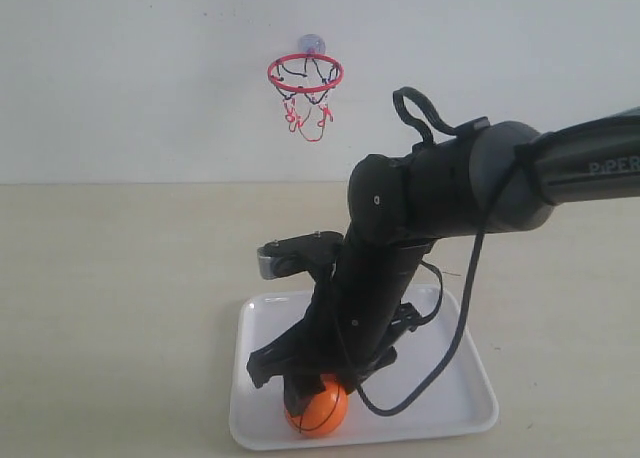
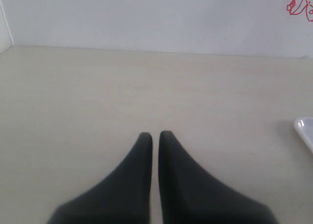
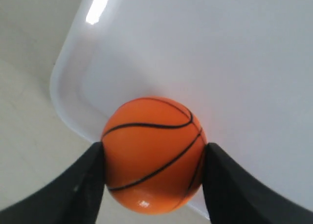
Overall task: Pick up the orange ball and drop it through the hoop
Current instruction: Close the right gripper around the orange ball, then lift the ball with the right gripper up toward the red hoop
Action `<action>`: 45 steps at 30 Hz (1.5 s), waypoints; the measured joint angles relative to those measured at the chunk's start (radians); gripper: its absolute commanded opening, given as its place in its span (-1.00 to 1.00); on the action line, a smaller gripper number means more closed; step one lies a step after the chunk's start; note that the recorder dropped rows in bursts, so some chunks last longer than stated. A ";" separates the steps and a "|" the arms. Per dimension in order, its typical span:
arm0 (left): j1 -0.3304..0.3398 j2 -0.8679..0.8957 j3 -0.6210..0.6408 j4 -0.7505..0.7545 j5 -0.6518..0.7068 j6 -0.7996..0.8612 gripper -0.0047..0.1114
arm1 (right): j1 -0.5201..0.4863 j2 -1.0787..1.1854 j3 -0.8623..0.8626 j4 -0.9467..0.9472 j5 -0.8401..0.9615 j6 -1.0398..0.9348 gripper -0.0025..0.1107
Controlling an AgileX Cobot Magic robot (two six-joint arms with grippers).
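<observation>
In the exterior view, the orange ball (image 1: 318, 410) is being clasped between the right fingers (image 1: 299, 387), low over the near edge of a white tray (image 1: 450, 398) that is being carried by the pale surface (image 1: 120, 278). The hoop (image 1: 305, 73) is being shown well above and beyond those fingers.

In the left wrist view, the left fingers (image 2: 139, 155) are being held almost together, a thin slit between them, with nothing gripped.

In the right wrist view, the ball is being pressed on both sides by the fingertips, just by the tray's rim.
</observation>
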 measured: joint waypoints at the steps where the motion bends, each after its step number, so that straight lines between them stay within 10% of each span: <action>1: 0.000 0.000 0.000 0.000 0.000 0.000 -0.85 | 0.000 0.000 0.000 0.000 0.000 0.002 -0.83; 31: 0.000 0.000 0.000 0.000 0.000 0.000 -0.85 | -0.012 -0.328 -0.040 -0.307 0.080 -0.141 -0.96; 39: 0.000 0.000 0.000 0.000 0.000 0.000 -0.85 | -0.244 -0.351 -0.040 -0.243 0.020 -0.119 -0.96; 45: 0.000 0.000 0.000 0.000 0.000 0.000 -0.85 | -0.508 -0.351 -0.040 0.177 -0.027 -0.446 -0.96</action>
